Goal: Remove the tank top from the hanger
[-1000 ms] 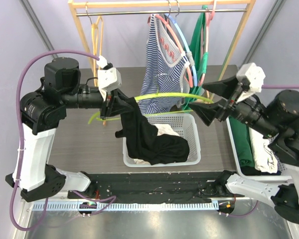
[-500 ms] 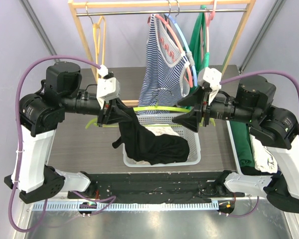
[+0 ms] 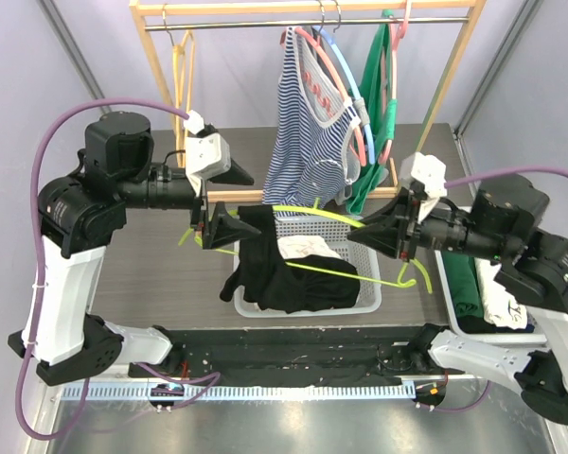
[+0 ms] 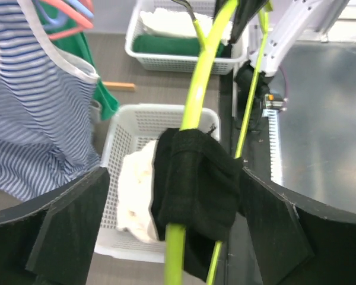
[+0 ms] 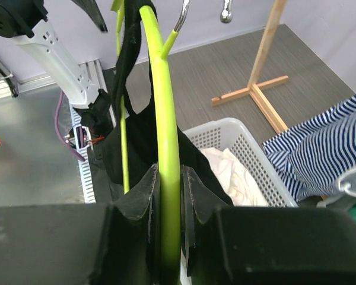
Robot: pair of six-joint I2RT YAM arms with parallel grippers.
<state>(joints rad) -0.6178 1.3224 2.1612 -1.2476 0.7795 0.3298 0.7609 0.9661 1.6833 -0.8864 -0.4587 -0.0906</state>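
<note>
The white basket [image 3: 371,274] sits on the worktop [image 3: 161,274] just beyond the arm bases. The lower part of the black tank top [image 3: 275,270] lies in it, on top of white cloth. Above the basket, one strap of the tank top is looped over an arm of the lime hanger [image 3: 312,210]. The left gripper [image 4: 175,219] has its jaws spread wide on either side of that strap, not touching it. The right gripper [image 5: 169,178] has its jaws clamped on the hanger's thick arm. At the far edge, the wooden rack [image 3: 303,8] carries a striped top [image 3: 308,142] and a green garment [image 3: 377,123].
</note>
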